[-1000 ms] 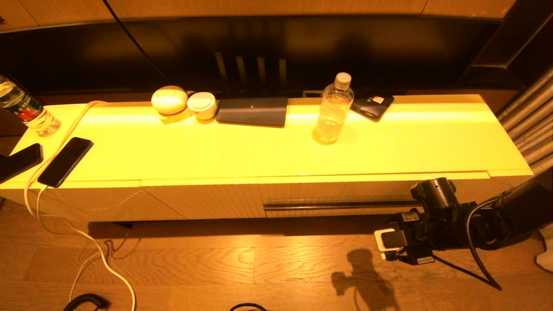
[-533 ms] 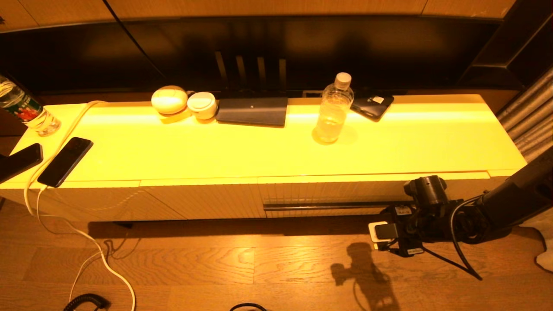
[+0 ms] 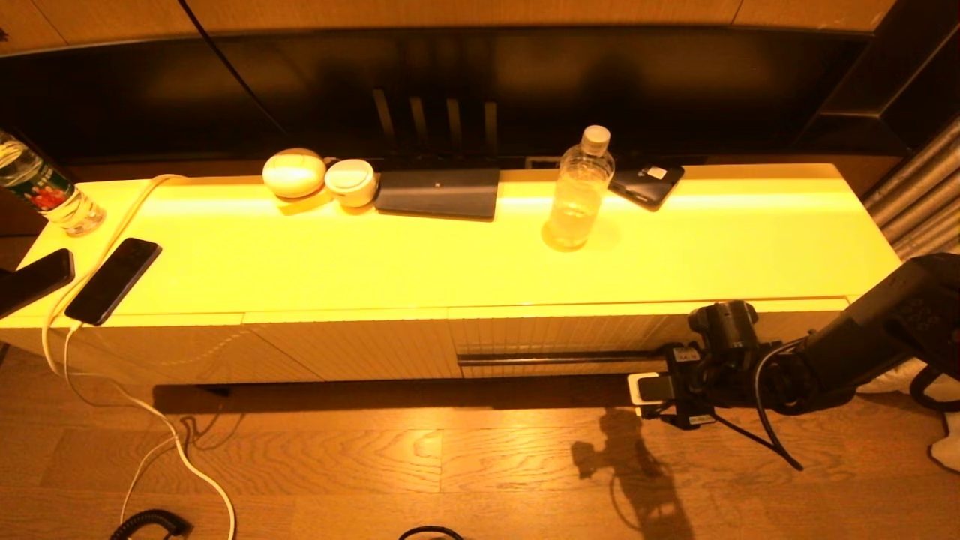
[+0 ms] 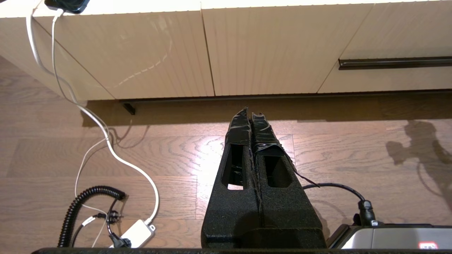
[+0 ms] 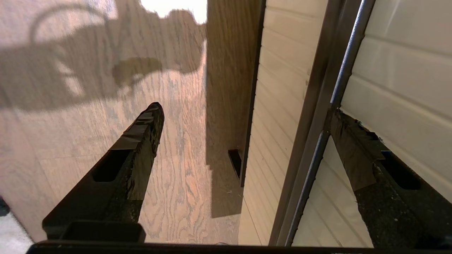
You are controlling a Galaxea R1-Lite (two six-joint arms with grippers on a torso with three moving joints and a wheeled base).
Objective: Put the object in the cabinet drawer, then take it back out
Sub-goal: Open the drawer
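Bottle upright beside black phone, right hand spread at drawer handle, left hand closed.

No text, brand, number or sign can be read anywhere; the red-green label on the far bottle and the small red mark on the grey box are too small to read.

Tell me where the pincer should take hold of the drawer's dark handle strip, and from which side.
Grip the handle strip near its middle, coming from the front. It is a long, thin horizontal bar recessed in the closed drawer front, so one finger hooks behind it. The open right pincer already straddles it there.
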